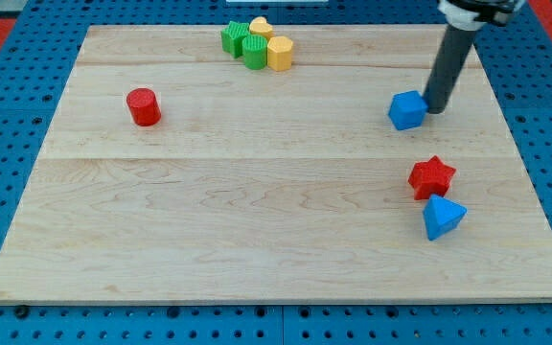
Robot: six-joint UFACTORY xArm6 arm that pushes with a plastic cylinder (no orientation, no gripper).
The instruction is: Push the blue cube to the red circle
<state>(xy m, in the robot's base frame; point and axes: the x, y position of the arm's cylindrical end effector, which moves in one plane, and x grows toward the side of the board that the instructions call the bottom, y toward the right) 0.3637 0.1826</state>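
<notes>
The blue cube (407,110) sits on the wooden board's right half, toward the view's top. My tip (435,108) is right against the cube's right side, touching it. The red circle, a short red cylinder (144,106), stands far off on the board's left side at about the same height in the view. The rod rises from the tip toward the view's top right.
A red star (432,177) and a blue triangular block (443,217) lie below the cube at the right. A cluster of green blocks (243,44) and yellow blocks (273,48) sits at the top centre. The board's right edge (506,105) is close to the tip.
</notes>
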